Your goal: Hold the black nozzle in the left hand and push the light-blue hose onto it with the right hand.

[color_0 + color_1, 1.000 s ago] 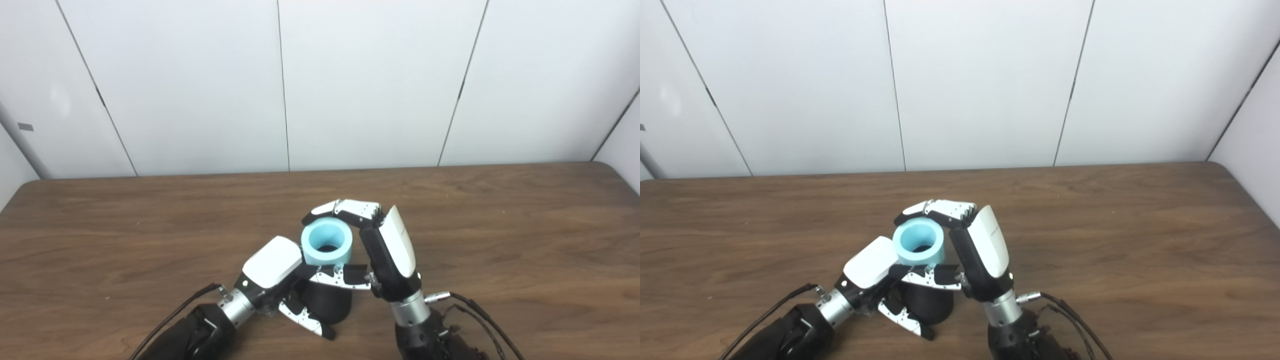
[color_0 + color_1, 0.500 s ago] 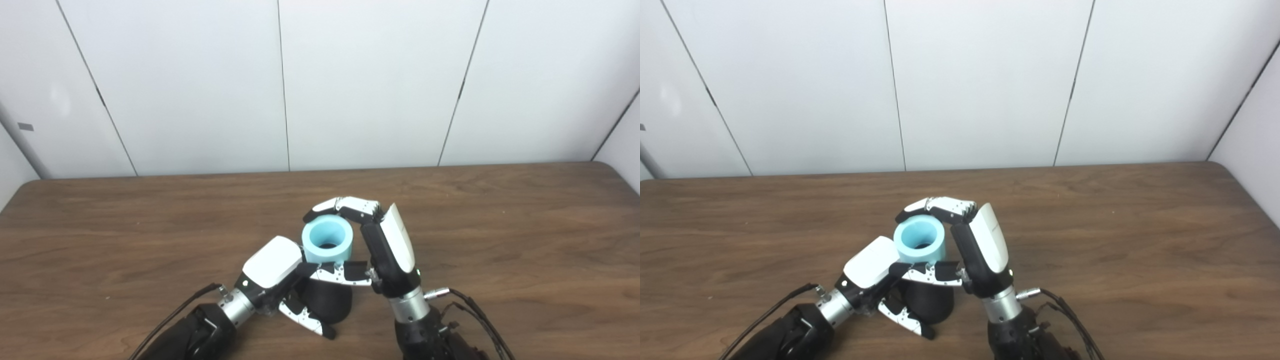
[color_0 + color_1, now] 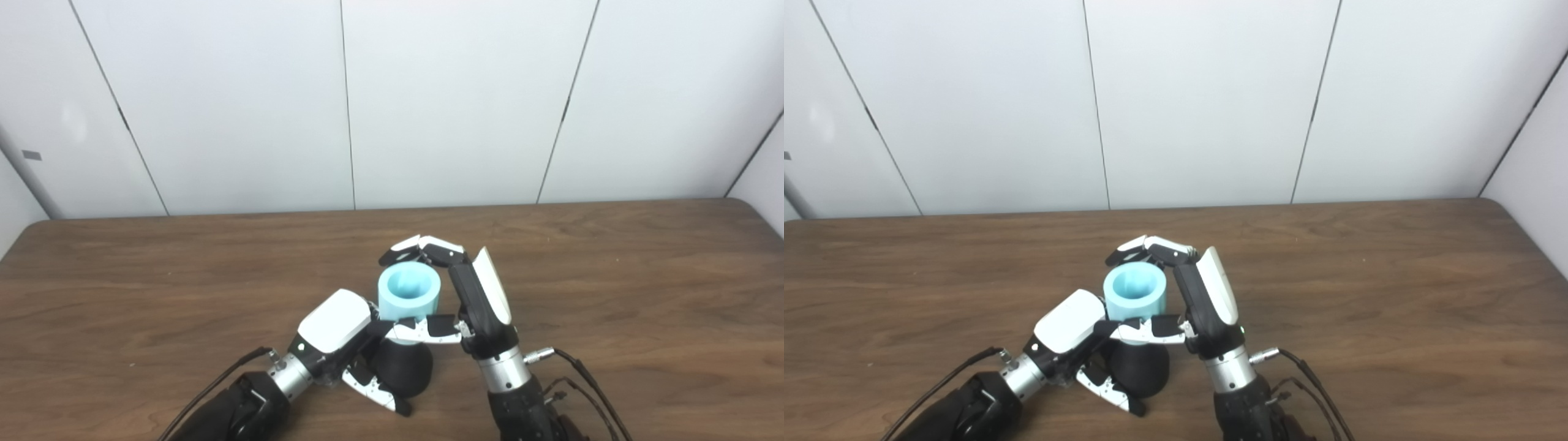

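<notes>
A: Quick pass. The left hand (image 3: 343, 334) is gripping the black nozzle (image 3: 404, 370) low at the near edge of the wooden table (image 3: 122, 288), fingers wrapping around its dark body. Nozzle is sitting on or just over the tabletop, can't tell which.

B: Agreeing. The right hand (image 3: 474, 300) is clamping the light-blue hose (image 3: 409, 294), fingers (image 3: 422, 246) curling over the far rim and the thumb (image 3: 429, 327) pressing across the near bottom edge. Hose is standing roughly upright, open end facing up toward the cameras.

A: Hose is sitting directly above the nozzle, lower end meeting the nozzle's top. How far it's seated, can't tell; the thumb and the left fingers are covering the joint.

B: View differences? The left eye view is showing the hose bore as plain blue inside, and the cable (image 3: 576, 367) trailing off the right wrist toward the corner.

A: The right eye view is showing less of the gap between the hose and the left hand's white back (image 3: 1069, 321). Nozzle (image 3: 1139, 370) is reading the same there, rounded, black. Right wall panel (image 3: 1537, 153) is showing wider in that view too.

B: Both arms are entering from the bottom edge, hands nearly touching at the middle.
</notes>
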